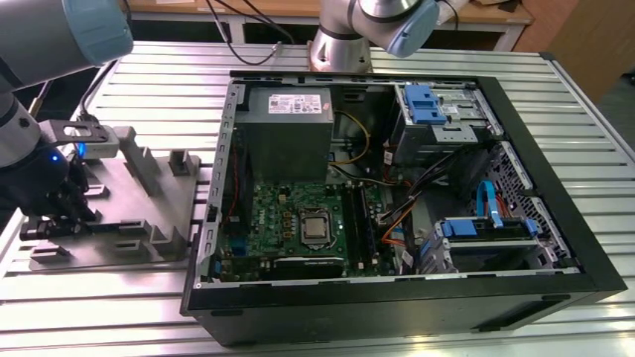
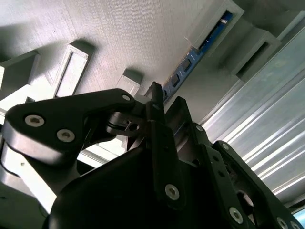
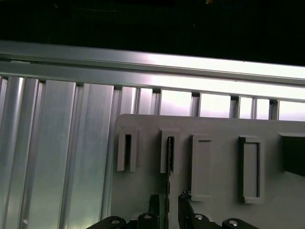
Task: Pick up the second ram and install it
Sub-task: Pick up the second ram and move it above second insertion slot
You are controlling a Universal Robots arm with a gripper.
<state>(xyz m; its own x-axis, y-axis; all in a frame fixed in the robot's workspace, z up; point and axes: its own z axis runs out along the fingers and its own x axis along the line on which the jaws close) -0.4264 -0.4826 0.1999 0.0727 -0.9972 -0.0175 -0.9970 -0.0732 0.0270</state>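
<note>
The second ram (image 3: 169,160) stands on its edge in a slot of the grey fixture plate (image 3: 219,200), seen as a thin dark strip. In the second wrist view the second ram (image 2: 191,63) shows as a blue board running away from the fingers. My gripper (image 3: 167,201) is low over the plate with one finger on each side of the stick and a small gap on both sides, so it is open around it. In the exterior view the gripper (image 1: 58,217) sits at the left end of the fixture plate (image 1: 139,223), far from the motherboard (image 1: 288,212).
An open black computer case (image 1: 397,297) lies on the ribbed aluminium table (image 1: 149,74), at the exterior view's right of the plate. Inside it are a power supply (image 1: 288,111), cables and blue drive brackets (image 1: 421,100). Raised grey blocks (image 1: 178,160) stand on the plate.
</note>
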